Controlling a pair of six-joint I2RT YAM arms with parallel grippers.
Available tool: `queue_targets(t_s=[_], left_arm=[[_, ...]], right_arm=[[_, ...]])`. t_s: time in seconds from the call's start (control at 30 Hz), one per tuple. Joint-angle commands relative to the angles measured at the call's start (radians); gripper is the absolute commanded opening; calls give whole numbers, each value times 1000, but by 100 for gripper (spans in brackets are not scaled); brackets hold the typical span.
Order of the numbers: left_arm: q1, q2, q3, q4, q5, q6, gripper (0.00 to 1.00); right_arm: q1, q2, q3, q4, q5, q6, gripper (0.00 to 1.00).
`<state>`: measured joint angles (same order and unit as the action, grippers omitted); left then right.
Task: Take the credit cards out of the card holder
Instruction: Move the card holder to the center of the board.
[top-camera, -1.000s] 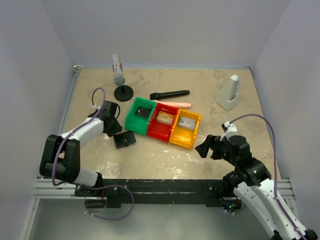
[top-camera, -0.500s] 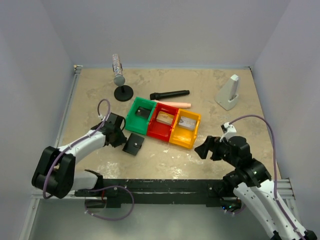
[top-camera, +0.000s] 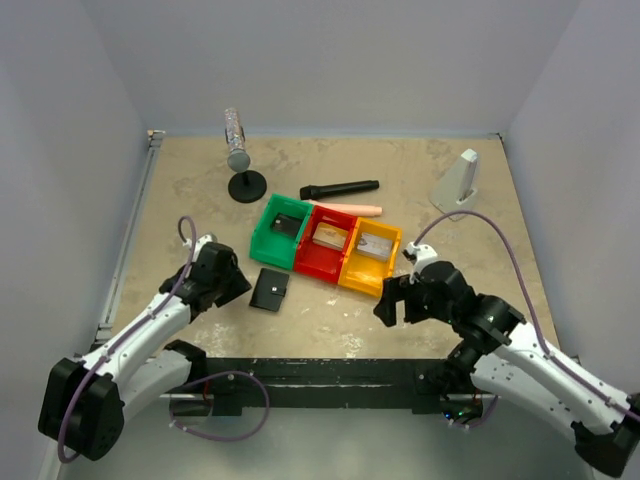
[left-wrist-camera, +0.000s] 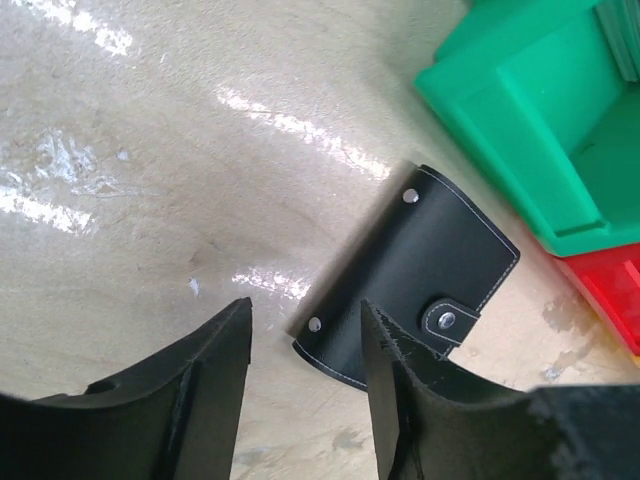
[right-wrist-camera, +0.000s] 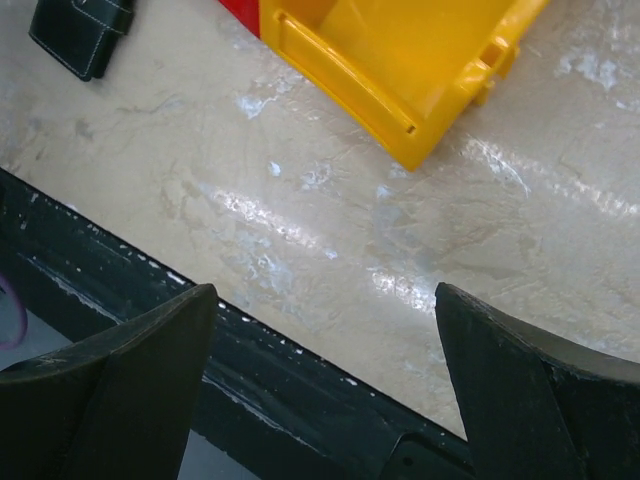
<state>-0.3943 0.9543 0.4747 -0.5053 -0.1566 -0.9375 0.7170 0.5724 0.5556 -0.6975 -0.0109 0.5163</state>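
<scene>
The card holder (left-wrist-camera: 430, 260) is folded shut, hiding its inside, and a finger of the left gripper (left-wrist-camera: 303, 330) covers one corner. The right wrist view's edge crops the yellow bin (right-wrist-camera: 345, 85).

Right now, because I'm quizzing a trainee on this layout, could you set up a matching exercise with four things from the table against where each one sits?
Things:
1. card holder
2. green bin
3. yellow bin
4. black stick

Places:
A. right end of the row of bins
B. on the far side of the bins
C. lying shut on the near side of the bins
D. left end of the row of bins

Pairs: 1-C, 2-D, 3-A, 4-B
</scene>
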Motion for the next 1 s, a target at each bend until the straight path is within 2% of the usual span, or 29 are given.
queue_targets(t_s=[0.0,0.17,0.27,0.4,0.6,0.8,0.97], left_arm=[[-5,-17,25,43,31,69,53],[-5,-12,-39,221,140,97,54],[-5,9,-53,258,152,115,56],[-5,38,-65,280,149,92,55],[-8,113,-79,353,152,63,56],[-17,158,-91,389,175,62,46],[-24,156,-130,432,210,63,30]], right_arm=[[153,95,144,-5,245,-21,95],[258,253,230,15,341,-4,95],[332,348,266,42,377,-5,96],[384,446,300,95,348,22,97],[409,498,302,188,324,74,99],[411,530,288,300,324,93,99],[412,586,320,331,273,99,99]])
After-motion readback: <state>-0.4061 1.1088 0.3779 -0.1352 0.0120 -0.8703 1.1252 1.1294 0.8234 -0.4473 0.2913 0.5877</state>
